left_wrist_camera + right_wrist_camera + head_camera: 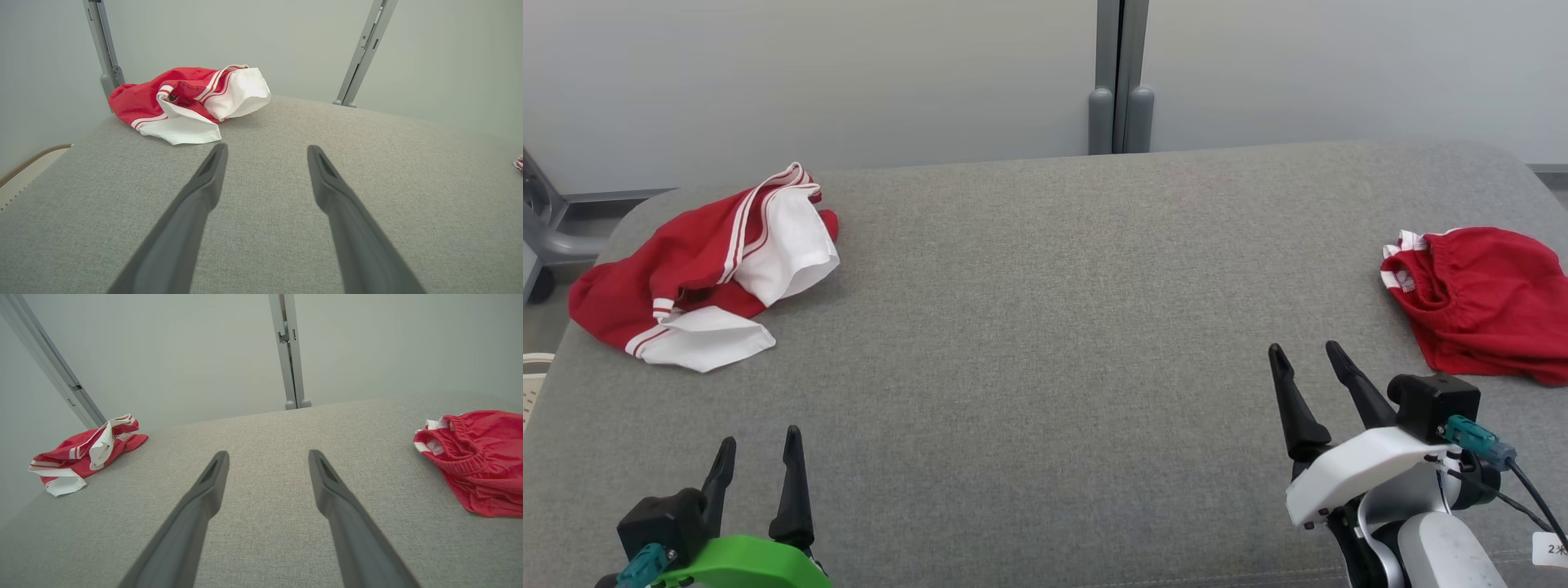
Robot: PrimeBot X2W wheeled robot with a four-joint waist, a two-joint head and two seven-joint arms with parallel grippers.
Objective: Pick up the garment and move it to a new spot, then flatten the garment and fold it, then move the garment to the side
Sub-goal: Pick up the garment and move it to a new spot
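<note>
My left gripper (760, 437) hung over the near-left part of the grey padded surface (1045, 327), its two dark fingers spread wide with nothing between them. In the left wrist view the same gripper (266, 148) pointed across bare grey fabric, its tips clear of any cloth. My right gripper (1303, 349) was over the near-right part of the padded surface, jaws just as wide apart and empty. The right wrist view showed that gripper (267, 453) aimed up the middle of the surface. Neither hand touched a garment. The crumpled red-and-white top (686, 261) lay in a heap at the far-left corner of the padded surface, with its white panels and striped trim turned upward and one red edge drooping over the left side. From my left wrist the top (184, 102) sat ahead of my fingertips and to their left, near them but apart. From my right wrist it (77, 457) was well off to the left. A pair of red shorts (1486, 302) with a gathered waistband lay bunched at the right edge of the padded surface, just beyond my right hand, and the right wrist view put the shorts (478, 457) to the right of my fingers. I could not tell which of the two garments was the one to fold. Behind the far edge of the padded surface stood a grey upright post (1121, 82) against a pale wall.
</note>
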